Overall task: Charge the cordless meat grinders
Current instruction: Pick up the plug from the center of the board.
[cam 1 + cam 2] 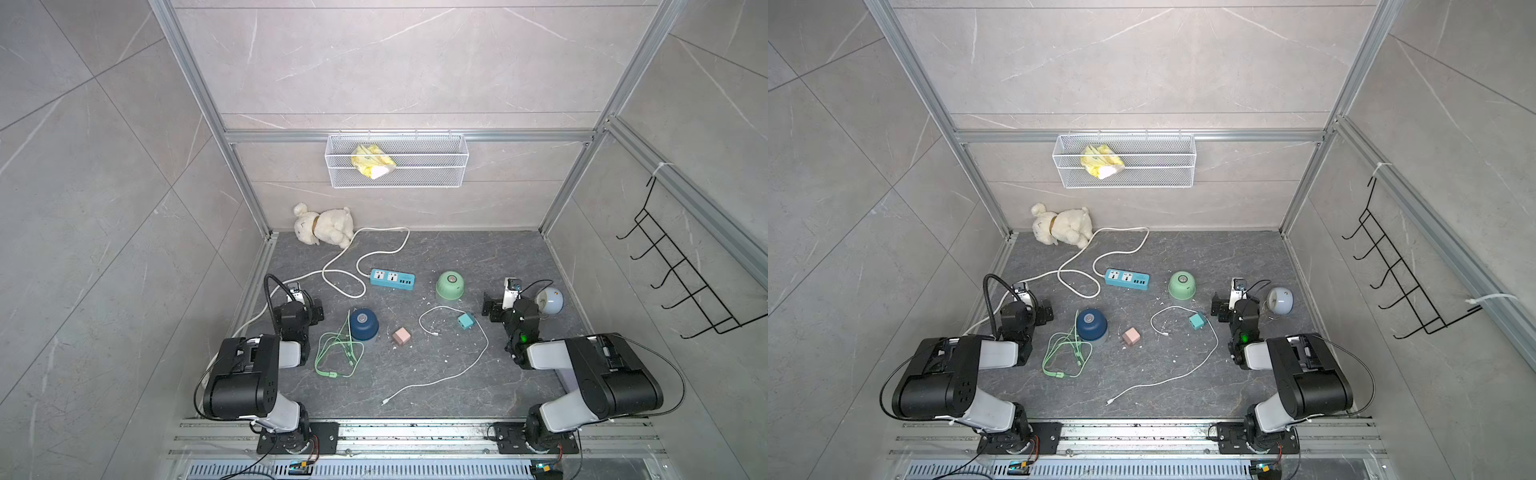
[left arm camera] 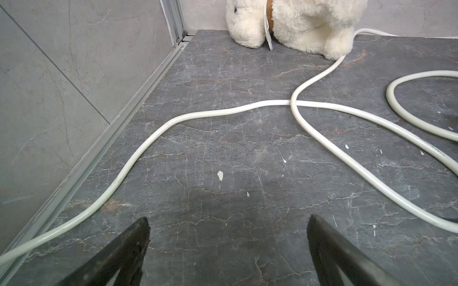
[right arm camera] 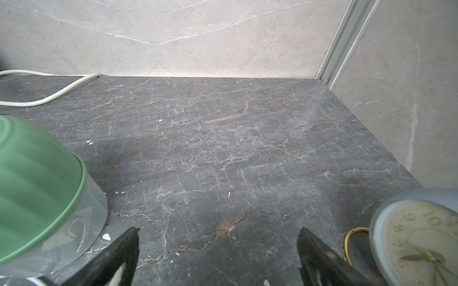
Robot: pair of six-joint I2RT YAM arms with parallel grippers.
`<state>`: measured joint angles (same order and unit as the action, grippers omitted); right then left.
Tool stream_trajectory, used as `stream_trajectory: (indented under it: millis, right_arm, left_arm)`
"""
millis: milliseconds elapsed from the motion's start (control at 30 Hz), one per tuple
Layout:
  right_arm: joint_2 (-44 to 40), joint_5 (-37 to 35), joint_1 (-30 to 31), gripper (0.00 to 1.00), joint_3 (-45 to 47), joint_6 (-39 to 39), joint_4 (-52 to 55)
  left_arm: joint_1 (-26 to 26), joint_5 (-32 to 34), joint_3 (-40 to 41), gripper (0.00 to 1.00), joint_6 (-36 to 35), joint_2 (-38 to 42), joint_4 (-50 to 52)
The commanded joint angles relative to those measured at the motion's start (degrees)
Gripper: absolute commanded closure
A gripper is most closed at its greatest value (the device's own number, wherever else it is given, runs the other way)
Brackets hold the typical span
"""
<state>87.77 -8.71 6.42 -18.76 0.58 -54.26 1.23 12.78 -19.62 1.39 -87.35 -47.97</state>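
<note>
Looks like square one: no grinder hooked up to anything. Got the navy grinder (image 1: pixel 363 324) standing upright on the robot's left, right against a loose tangle of green cable (image 1: pixel 338 353), and the mint green grinder (image 1: pixel 450 286) further back, near the blue power strip (image 1: pixel 392 279) but apart from it. Seeing the left end effector (image 2: pixel 228 222) spread wide over bare surface (image 2: pixel 223 153), pinching nothing, with only the strip's thick white cord (image 2: pixel 198 115) ahead. Same for the right end effector (image 3: pixel 218 232): spread wide, empty, parked between the mint green grinder and a little clock (image 3: pixel 421 237).

Would sort the power side first. Pick an adapter, either the pink cube (image 1: pixel 401 336) by the navy grinder or the teal block (image 1: pixel 466 321) beside the white cable (image 1: pixel 478 357) (touching that cable or not, can't tell at this size). Grip by the flat sides, line the prongs up square with a socket, and pin the power strip with the free end effector to stop any sliding. For cables, pinch the plug body right behind the tip, never the floppy part. Can't spot either charging port from up here, so worth checking each grinder's facing before reaching.
</note>
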Motion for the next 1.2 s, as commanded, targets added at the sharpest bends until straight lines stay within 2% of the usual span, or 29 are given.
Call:
stream_trajectory:
  millis: [0, 400, 467, 600, 700, 767, 833, 900, 1000, 1167]
  right_arm:
    - [0.3, 0.1, -0.1, 0.0, -0.6, -0.3, -1.0]
    - [-0.5, 0.0, -0.1, 0.0, -0.7, -0.2, -0.4]
    - [-4.7, -0.8, -0.1, 0.0, -0.2, -0.2, 2.1]
    - [-16.3, -4.9, 0.0, 0.0, -1.5, 2.3, 14.7]
    - [-21.3, -8.3, -0.1, 0.0, -7.6, 9.9, 31.6]
    - [-20.9, -8.3, -0.1, 0.0, -14.5, 14.1, 45.9]
    - [-17.3, -4.0, -0.2, 0.0, -23.5, 16.8, 61.1]
    - [-13.3, 3.6, -0.2, 0.01, -30.5, 17.6, 71.9]
    - [-11.2, 10.1, 0.0, 0.11, -35.4, 17.7, 79.5]
    - [-14.9, 16.5, 1.6, 0.12, -36.7, 17.0, 82.3]
  left_arm:
    - [0.0, -0.8, -0.4, 0.0, 0.5, 1.2, -1.9]
    - [0.0, -1.2, -0.1, 0.0, 0.4, 1.4, -2.7]
    - [0.0, -2.1, 0.9, 0.0, -0.1, 3.8, -2.8]
    - [0.0, -0.7, 0.9, 0.0, 0.7, 14.2, 5.8]
    - [0.0, -0.3, 0.1, 0.0, 0.5, 20.7, 11.9]
    - [0.0, 0.0, -2.0, 0.0, 1.2, 24.3, 18.1]
    - [0.0, -1.1, -6.1, 0.0, 2.2, 26.9, 27.4]
    - [-0.1, -3.4, -10.9, 0.0, 3.4, 28.5, 36.7]
    - [0.0, -8.8, -16.0, 0.0, 5.0, 29.9, 45.7]
    - [-0.1, -18.8, -19.5, 0.0, 8.4, 31.8, 52.9]
